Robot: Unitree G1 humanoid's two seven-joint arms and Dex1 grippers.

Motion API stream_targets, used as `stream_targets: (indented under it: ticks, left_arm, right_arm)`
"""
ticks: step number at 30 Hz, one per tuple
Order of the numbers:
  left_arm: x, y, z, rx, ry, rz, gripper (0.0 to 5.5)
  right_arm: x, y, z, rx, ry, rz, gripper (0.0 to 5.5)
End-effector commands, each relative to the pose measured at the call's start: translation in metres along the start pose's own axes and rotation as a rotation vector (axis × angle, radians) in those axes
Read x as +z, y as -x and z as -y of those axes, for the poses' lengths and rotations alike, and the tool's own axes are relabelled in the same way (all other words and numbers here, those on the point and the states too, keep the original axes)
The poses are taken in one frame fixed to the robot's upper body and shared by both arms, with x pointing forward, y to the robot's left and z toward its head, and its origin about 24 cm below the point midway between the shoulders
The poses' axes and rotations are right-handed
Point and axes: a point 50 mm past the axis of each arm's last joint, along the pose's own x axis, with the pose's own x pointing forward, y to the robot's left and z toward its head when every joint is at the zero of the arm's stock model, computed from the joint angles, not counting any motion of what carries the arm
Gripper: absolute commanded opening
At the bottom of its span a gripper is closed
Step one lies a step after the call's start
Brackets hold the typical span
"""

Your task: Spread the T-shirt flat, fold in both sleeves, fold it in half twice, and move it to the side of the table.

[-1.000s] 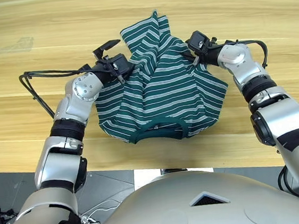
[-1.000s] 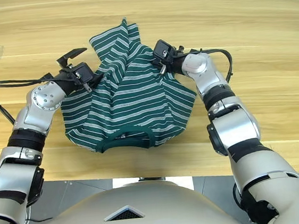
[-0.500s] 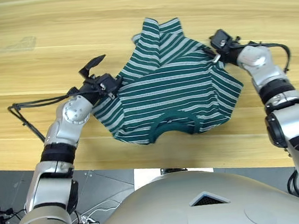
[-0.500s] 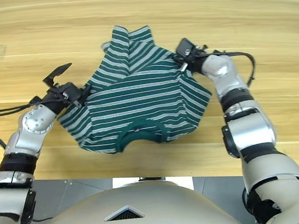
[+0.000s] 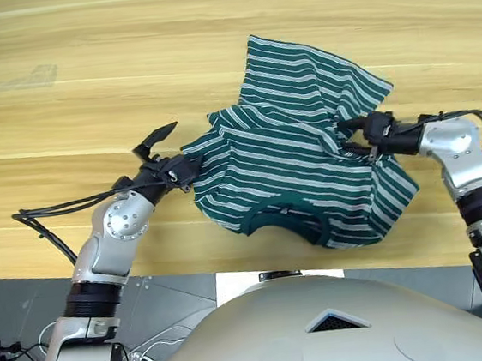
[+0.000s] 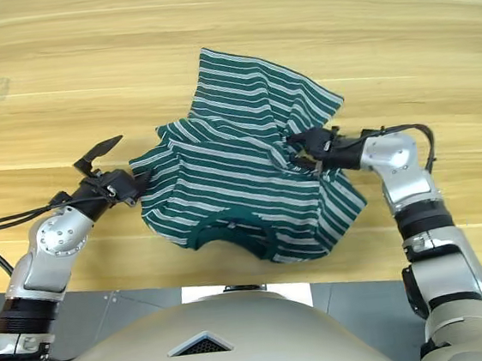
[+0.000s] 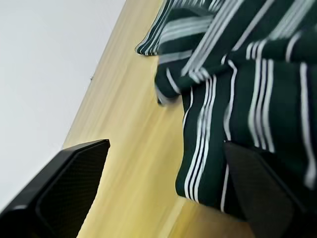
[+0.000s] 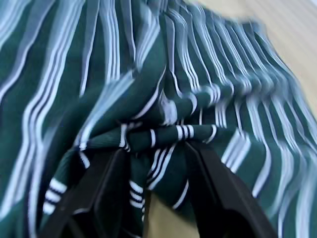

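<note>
1. Between the left gripper [image 5: 177,148] and the right gripper [image 5: 346,134], on the wooden table [image 5: 80,42], lies the T-shirt [image 5: 281,155]. It is green with white stripes, bunched and rumpled, not flat.
2. The left gripper stands wide apart. One finger [image 7: 69,188] sticks up clear of the cloth. The other finger [image 7: 260,196] sits at the shirt's edge with striped fabric draped against it. No pinch is visible there.
3. The right gripper is narrow and part open in the T-shirt's folds. The right wrist view shows loose folds of cloth at its fingertips and bare table between its fingers [image 8: 99,198].
4. From the left gripper, the shirt starts right at the lower finger and spreads away toward the right gripper in raised folds.
5. From the right gripper, the nearest cloth is the shirt's right side, about mid-length.
6. Beyond the right gripper, away from the robot, a broad panel [image 5: 311,70] fans out over the table.
7. On the robot's side of the right gripper, a flap [image 5: 390,199] trails down toward the table's near edge.
8. The collar [image 5: 275,218] faces the robot. It is nearer the robot than both grippers and roughly between them.
9. The grippers are well apart, about level with each other and low over the table. I cannot tell whether the cloth between them is lifted off the wood.
</note>
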Motion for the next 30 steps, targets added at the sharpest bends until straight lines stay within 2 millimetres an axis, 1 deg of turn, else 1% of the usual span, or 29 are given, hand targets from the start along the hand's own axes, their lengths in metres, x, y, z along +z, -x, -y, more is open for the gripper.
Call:
stream_targets:
  ticks: [1,2,4,6,7,10,13,15,16,18,19,22,23,27,29,30]
  left_arm:
    - [0.002,-0.006,-0.003,-0.009,-0.038,-0.005,4.25]
    - [0.004,-0.007,-0.007,0.005,-0.045,0.006,4.25]
    - [0.010,-0.007,-0.018,0.039,-0.059,0.027,4.25]
    - [0.015,-0.007,-0.026,0.063,-0.067,0.044,4.25]
    - [0.016,-0.009,-0.027,0.065,-0.072,0.049,4.25]
    - [0.019,-0.014,-0.023,0.048,-0.083,0.059,4.25]
    - [0.018,-0.015,-0.021,0.055,-0.078,0.053,4.25]
    - [0.017,-0.016,-0.020,0.058,-0.074,0.048,4.25]
    - [0.017,-0.017,-0.020,0.057,-0.073,0.047,4.25]
    - [0.016,-0.019,-0.019,0.058,-0.065,0.046,4.25]
    - [0.016,-0.021,-0.018,0.058,-0.063,0.045,4.25]
    - [0.013,-0.029,-0.018,0.057,-0.063,0.038,4.25]
    - [0.011,-0.031,-0.018,0.056,-0.065,0.033,4.25]
    - [-0.006,-0.038,-0.015,0.050,-0.055,-0.024,4.25]
    - [-0.017,-0.036,-0.011,0.035,-0.081,-0.064,4.25]
    - [-0.021,-0.031,-0.010,0.027,-0.077,-0.078,4.25]
  right_arm:
    - [0.002,0.001,0.034,-0.281,-0.001,-0.054,1.91]
    - [0.006,0.005,0.048,-0.385,0.020,-0.065,1.91]
    - [0.013,0.013,0.069,-0.544,0.067,-0.077,1.91]
    - [0.019,0.017,0.082,-0.636,0.127,-0.096,1.91]
    - [0.019,0.018,0.084,-0.643,0.145,-0.110,1.91]
    - [0.023,0.023,0.088,-0.575,0.173,-0.142,1.91]
    - [0.027,0.030,0.100,-0.604,0.215,-0.177,1.91]
    - [0.029,0.026,0.099,-0.589,0.211,-0.160,1.91]
    - [0.028,0.023,0.097,-0.582,0.208,-0.154,1.91]
    - [0.028,0.011,0.094,-0.574,0.185,-0.138,1.91]
    - [0.028,0.001,0.092,-0.561,0.174,-0.131,1.91]
    - [0.028,-0.028,0.094,-0.552,0.159,-0.176,1.91]
    - [0.029,-0.034,0.095,-0.548,0.156,-0.193,1.91]
    - [0.037,-0.058,0.097,-0.550,0.148,-0.251,1.91]
    - [0.036,-0.065,0.094,-0.531,0.162,-0.301,1.91]
    - [0.033,-0.065,0.093,-0.527,0.174,-0.326,1.91]
